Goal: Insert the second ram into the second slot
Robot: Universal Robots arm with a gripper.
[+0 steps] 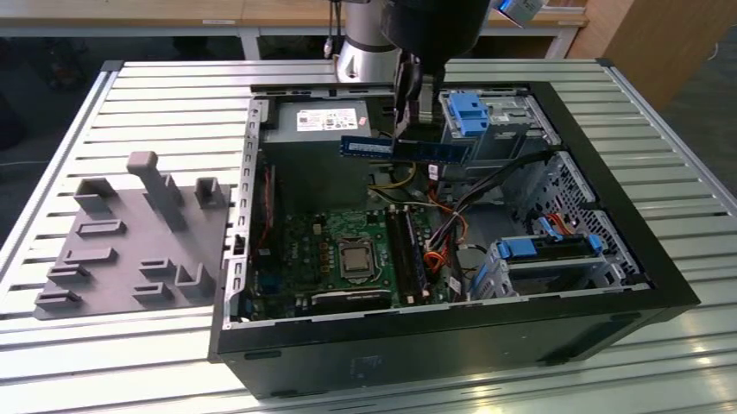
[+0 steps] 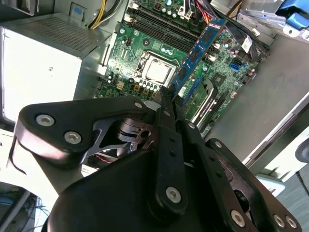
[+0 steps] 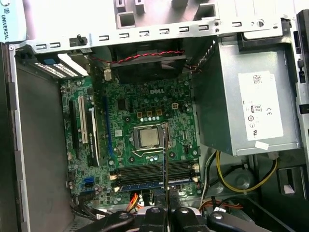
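The slatted worktop [image 1: 138, 95] carries an open case [image 1: 461, 336]. The claw [image 2: 172, 95] is clamped on the ram [image 1: 403, 148], which hangs over the case near the power supply [image 1: 317, 121], well above the board [image 3: 145, 111]. Lowered as held, the ram would probably bridge the slots [image 3: 154, 170] instead of seating, or snag the cables [image 1: 455, 203]. It stands on edge and level, its long axis running from the exterior view's left to right and apparently crosswise to the slots, though that angle is hard to judge.

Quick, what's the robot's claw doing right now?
Gripper: closed, holding the second ram above the open computer case.
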